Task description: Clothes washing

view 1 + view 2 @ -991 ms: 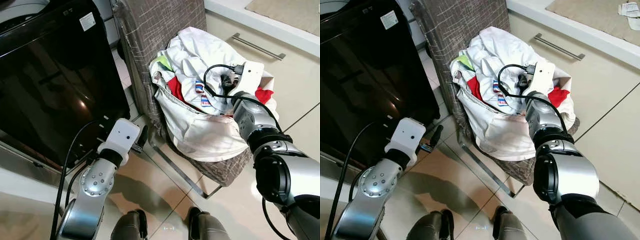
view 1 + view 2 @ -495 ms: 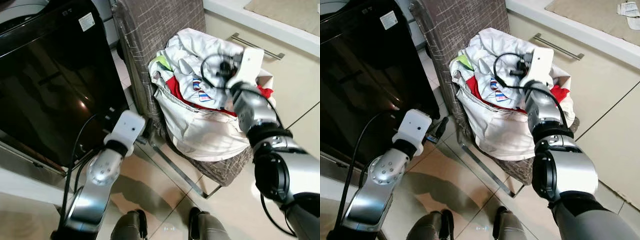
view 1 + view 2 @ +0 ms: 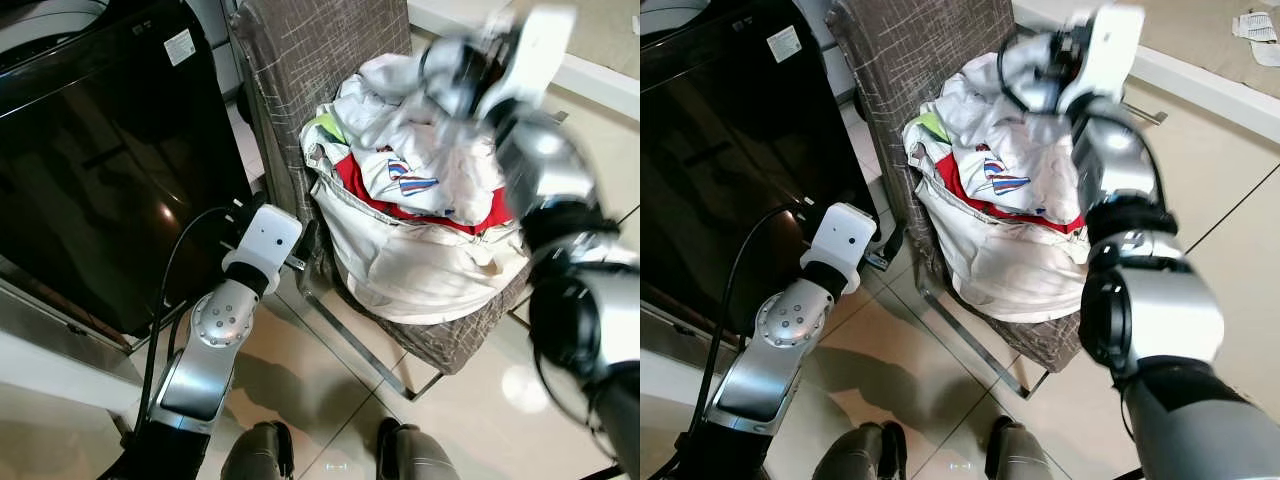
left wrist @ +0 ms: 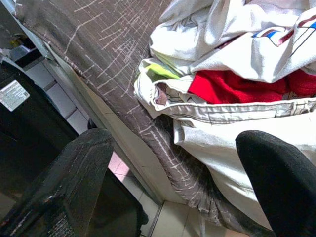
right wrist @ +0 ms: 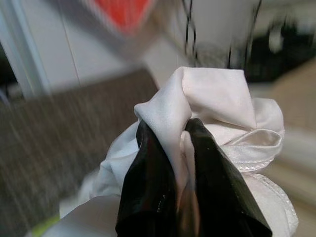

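Clothes (image 3: 420,215) lie heaped on the seat of a grey fabric chair (image 3: 320,60), stopping short of its front edge. The right gripper (image 5: 180,168), raised above the heap's back, has its fingers pinched together on a fold of a white garment (image 5: 212,103). The left gripper (image 4: 173,177) hangs with fingers apart beside the chair's front corner, next to a black appliance (image 3: 100,160).

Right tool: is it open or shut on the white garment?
Shut. In the right wrist view the right tool has both black fingers pressed together with a fold of the white garment pinched between them.
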`<state>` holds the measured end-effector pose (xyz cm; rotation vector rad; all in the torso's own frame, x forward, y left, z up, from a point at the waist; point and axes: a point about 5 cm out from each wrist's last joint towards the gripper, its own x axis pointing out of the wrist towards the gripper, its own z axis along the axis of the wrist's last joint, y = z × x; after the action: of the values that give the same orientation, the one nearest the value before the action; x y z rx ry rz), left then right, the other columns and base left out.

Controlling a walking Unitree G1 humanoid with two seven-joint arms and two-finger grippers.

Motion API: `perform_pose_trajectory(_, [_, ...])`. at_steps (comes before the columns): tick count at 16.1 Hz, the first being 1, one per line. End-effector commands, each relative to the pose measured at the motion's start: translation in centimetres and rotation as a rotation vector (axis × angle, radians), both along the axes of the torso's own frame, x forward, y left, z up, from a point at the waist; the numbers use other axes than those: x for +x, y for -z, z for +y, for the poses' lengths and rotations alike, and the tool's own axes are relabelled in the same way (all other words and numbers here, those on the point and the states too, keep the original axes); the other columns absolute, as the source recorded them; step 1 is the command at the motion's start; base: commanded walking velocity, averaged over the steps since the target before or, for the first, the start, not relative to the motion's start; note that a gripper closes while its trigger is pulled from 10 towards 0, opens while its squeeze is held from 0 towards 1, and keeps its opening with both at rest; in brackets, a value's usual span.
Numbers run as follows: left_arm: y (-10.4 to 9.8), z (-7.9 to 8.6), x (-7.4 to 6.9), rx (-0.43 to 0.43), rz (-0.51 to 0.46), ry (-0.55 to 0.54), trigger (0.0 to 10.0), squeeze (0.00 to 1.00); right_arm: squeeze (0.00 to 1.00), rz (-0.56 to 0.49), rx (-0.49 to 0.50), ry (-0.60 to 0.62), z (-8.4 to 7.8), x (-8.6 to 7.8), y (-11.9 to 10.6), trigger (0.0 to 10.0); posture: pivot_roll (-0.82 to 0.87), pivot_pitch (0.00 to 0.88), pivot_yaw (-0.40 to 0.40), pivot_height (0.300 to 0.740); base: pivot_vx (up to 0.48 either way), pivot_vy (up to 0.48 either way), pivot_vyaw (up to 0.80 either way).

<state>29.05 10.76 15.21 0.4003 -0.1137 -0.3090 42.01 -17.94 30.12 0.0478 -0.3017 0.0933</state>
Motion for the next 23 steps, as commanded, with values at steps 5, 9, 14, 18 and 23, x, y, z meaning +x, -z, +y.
perform_pose_trajectory(5, [0.1, 0.0, 0.6, -0.007, -0.014, -0.006, 10.0, 0.00, 0.00, -0.163, -0.005, -0.015, -0.3, -0.6, -5.4, 0.0, 0.02, 0.077, 0.040, 0.740, 0.000, 0.000, 0.00])
perform_pose_trajectory(9, [0.2, 0.0, 0.6, -0.011, -0.020, -0.012, 10.0, 0.00, 0.00, -0.106, -0.033, -0.038, 0.3, -0.3, -3.1, 0.0, 0.02, 0.086, 0.038, 0.740, 0.000, 0.000, 0.34])
perform_pose_trajectory(14, [0.4, 0.1, 0.6, -0.013, -0.022, -0.038, 10.0, 0.00, 0.00, 0.005, -0.146, -0.030, 0.8, -0.4, 2.7, 0.0, 0.02, 0.086, 0.038, 0.740, 0.000, 0.000, 0.54])
perform_pose_trajectory(18, [0.4, -0.1, 0.8, -0.007, -0.025, -0.043, 10.0, 0.00, 0.00, 0.007, -0.189, -0.043, 1.2, -0.6, 3.6, 0.0, 0.01, 0.084, 0.034, 0.740, 0.000, 0.000, 0.45])
perform_pose_trajectory(23, [0.6, -0.5, 0.5, 0.024, -0.030, -0.010, 10.0, 0.00, 0.00, 0.035, -0.201, -0.015, 0.7, -0.6, 4.8, 0.0, 0.01, 0.080, 0.033, 0.740, 0.000, -0.192, 0.42])
